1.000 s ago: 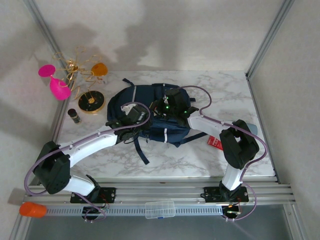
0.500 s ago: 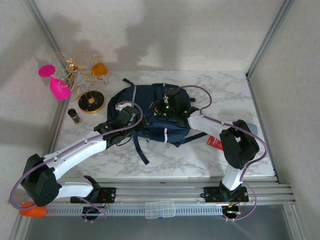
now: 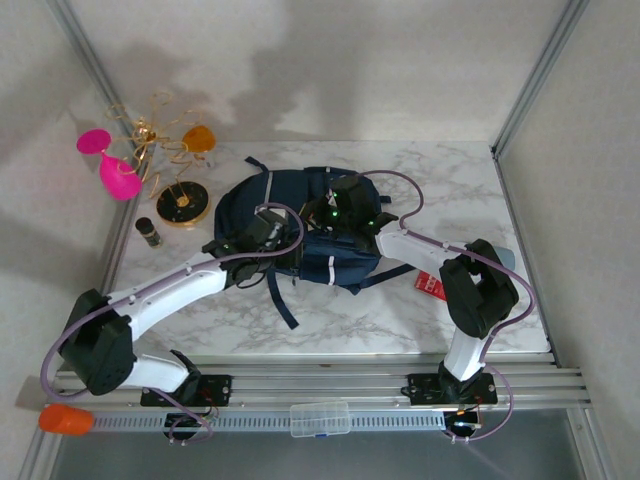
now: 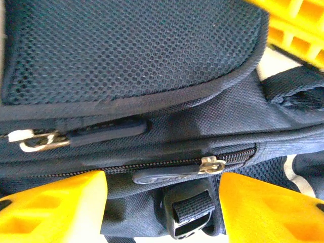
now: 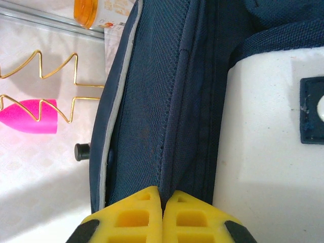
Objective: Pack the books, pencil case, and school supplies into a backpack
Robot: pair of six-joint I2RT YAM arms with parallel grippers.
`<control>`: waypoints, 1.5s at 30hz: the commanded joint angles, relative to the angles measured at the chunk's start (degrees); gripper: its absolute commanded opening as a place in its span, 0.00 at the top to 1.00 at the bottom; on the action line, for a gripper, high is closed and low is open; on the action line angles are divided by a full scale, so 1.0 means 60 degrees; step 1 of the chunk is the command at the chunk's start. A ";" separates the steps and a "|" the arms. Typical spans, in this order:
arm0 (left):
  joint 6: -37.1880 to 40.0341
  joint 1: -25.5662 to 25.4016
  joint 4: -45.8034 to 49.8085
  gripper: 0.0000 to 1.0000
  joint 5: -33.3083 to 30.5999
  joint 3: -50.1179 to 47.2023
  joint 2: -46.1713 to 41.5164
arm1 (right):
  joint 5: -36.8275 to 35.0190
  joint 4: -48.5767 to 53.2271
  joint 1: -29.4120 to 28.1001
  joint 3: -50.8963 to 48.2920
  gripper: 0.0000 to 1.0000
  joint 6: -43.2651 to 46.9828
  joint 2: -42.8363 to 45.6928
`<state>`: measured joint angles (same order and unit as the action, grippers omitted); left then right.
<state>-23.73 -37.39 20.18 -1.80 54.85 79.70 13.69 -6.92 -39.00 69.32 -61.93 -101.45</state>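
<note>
**A:** The left gripper is open, its yellow fingers apart and pinching nothing. It sits at the 9 o'clock side of the backpack.

**B:** What's in the gap?

**A:** A metal zipper pull, closer to the 3 o'clock finger and touching neither. The zipper runs 9 to 3, straight across the gap. I'd judge that closing here would catch the tab, and the pull would then follow that line.

**B:** And the other arm?

**A:** The right gripper is closed, seemingly nipping a fold of the bag's mesh, at 3 o'clock from the left one. The left is plainly nearer the pull.

**B:** Anything unpacked?

**A:** The red packet lies on the table at 4 o'clock, apart from the bag.
</note>
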 commanded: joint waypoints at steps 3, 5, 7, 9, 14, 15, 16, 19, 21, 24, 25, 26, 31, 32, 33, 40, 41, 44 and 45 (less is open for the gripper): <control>0.0821 0.0115 -0.0779 0.39 0.0788 0.0280 0.0343 | -0.0043 -0.0956 0.0143 0.0570 1.00 0.0273 0.0418; 0.0959 0.0123 -0.0756 0.39 0.0857 0.0491 0.0483 | -0.0026 -0.0949 0.0143 0.0563 1.00 0.0269 0.0396; 0.1050 0.0123 -0.1023 0.42 0.1201 0.0484 0.0457 | -0.0026 -0.0942 0.0151 0.0549 1.00 0.0273 0.0385; 0.1159 0.0123 -0.1129 0.44 0.1673 0.0458 0.0393 | -0.0014 -0.0927 0.0156 0.0569 1.00 0.0273 0.0385; 0.1332 0.0124 -0.1451 0.55 0.1512 0.0020 -0.0017 | -0.0041 -0.0920 0.0187 0.0571 1.00 0.0298 0.0392; 0.1331 0.0123 -0.1496 0.57 0.1487 -0.0022 -0.0046 | -0.0030 -0.0927 0.0187 0.0563 1.00 0.0302 0.0385; 0.1332 0.0123 -0.1545 0.60 0.1466 -0.0044 -0.0050 | -0.0026 -0.0946 0.0187 0.0576 1.00 0.0302 0.0375; 0.1343 0.0123 -0.1441 0.68 0.1404 0.0064 0.0071 | 0.0003 -0.0927 0.0189 0.0578 1.00 0.0289 0.0348; 0.1386 0.0123 -0.1448 0.73 0.1625 0.0066 0.0062 | -0.0002 -0.0914 0.0187 0.0587 1.00 0.0315 0.0355; 0.1480 0.0123 -0.1638 0.82 0.1696 -0.0067 0.0017 | -0.0028 -0.0912 0.0202 0.0554 1.00 0.0333 0.0385; 0.1532 0.0123 -0.1658 0.83 0.1797 -0.0095 0.0017 | -0.0026 -0.0907 0.0202 0.0547 1.00 0.0332 0.0377; 0.1572 0.0123 -0.1656 0.84 0.1961 -0.0103 0.0017 | -0.0012 -0.0912 0.0216 0.0551 1.00 0.0330 0.0363; 0.1625 0.0119 -0.1796 0.90 0.2447 -0.0363 -0.0150 | -0.0008 -0.0898 0.0260 0.0566 1.00 0.0354 0.0348; 0.1632 0.0123 -0.1714 0.91 0.2283 -0.0356 -0.0128 | 0.0002 -0.0912 0.0260 0.0587 1.00 0.0347 0.0341; 0.1625 0.0123 -0.1543 0.91 0.2048 -0.0291 -0.0066 | 0.0036 -0.0912 0.0260 0.0595 1.00 0.0346 0.0319; 0.1604 0.0123 -0.1514 0.87 0.1814 -0.0283 0.0223 | 0.0018 -0.0956 0.0275 0.0584 1.00 0.0360 0.0341; 0.1596 0.0123 -0.1518 0.88 0.1924 -0.0258 0.0250 | 0.0018 -0.0956 0.0275 0.0578 1.00 0.0361 0.0339; 0.1538 0.0123 -0.1653 0.97 0.1823 -0.0333 0.0210 | -0.0002 -0.0793 0.0286 0.0581 1.00 0.0447 0.0348; 0.1524 0.0123 -0.1665 1.00 0.1558 -0.0394 0.0147 | -0.0011 -0.0753 0.0297 0.0552 1.00 0.0474 0.0380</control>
<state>-14.79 -36.60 10.44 9.58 53.65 80.66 13.69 -6.17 -38.00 69.34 -60.62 -101.45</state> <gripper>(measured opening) 0.030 0.043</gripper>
